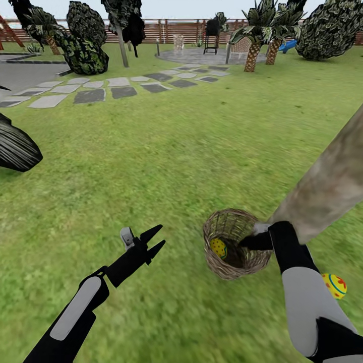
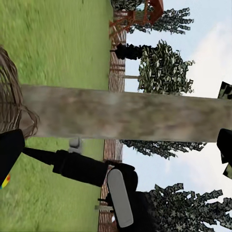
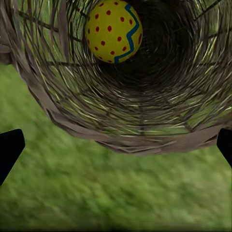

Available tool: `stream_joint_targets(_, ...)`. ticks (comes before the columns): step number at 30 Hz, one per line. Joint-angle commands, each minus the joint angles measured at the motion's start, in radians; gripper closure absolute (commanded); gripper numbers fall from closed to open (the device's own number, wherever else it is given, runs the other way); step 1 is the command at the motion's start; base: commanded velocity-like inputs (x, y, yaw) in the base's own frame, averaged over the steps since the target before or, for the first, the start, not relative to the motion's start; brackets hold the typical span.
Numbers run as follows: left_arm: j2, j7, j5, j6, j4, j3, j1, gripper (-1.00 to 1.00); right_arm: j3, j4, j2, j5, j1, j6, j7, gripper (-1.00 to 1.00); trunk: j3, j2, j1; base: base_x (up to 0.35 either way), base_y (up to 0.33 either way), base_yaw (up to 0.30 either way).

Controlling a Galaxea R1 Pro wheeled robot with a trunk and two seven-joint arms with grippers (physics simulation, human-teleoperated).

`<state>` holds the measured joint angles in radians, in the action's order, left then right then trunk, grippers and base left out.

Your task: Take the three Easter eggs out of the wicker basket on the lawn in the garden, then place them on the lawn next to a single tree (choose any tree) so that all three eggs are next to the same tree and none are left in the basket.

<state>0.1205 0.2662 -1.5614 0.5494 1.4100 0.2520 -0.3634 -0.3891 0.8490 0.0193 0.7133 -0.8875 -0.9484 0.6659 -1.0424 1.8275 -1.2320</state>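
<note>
Looking across the lawn from left to right, we first meet our left gripper, hanging over bare grass well to the left of the basket; its two fingers are spread apart and hold nothing. Next comes the wicker basket, standing upright so its mouth faces up, with one yellow egg lying against its inner wall. From the right wrist camera we see that egg deep inside the basket, red dots and a blue zigzag band on it. Our right gripper sits at the basket's right rim, its dark fingertips wide apart at the edges of the wrist picture, clasping nothing. Just beyond the basket rises the tree, a thick pale trunk leaning across the right side. A second egg lies on the grass near the trunk's base, partly hidden by our right arm.
</note>
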Motion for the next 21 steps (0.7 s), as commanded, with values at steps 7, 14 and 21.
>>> stream_joint_targets(7,0.001,0.001,-0.006,0.003,0.000,0.001,-0.001,-1.00,-0.002,-0.079,-0.007,0.009,-0.001,0.069,0.008,-1.00,-0.001,0.000,0.000,0.005,0.004,0.000)
stream_joint_targets(14,0.001,0.001,-0.006,0.003,0.000,0.001,-0.001,-1.00,-0.002,-0.088,-0.007,0.006,-0.001,0.149,0.013,-1.00,-0.001,0.000,0.000,0.091,0.000,0.000)
stream_joint_targets(21,0.001,0.001,-0.006,0.003,0.000,0.001,0.000,-1.00,-0.003,-0.107,-0.006,0.006,-0.001,0.159,0.013,-1.00,-0.001,0.000,0.000,0.326,0.000,0.000)
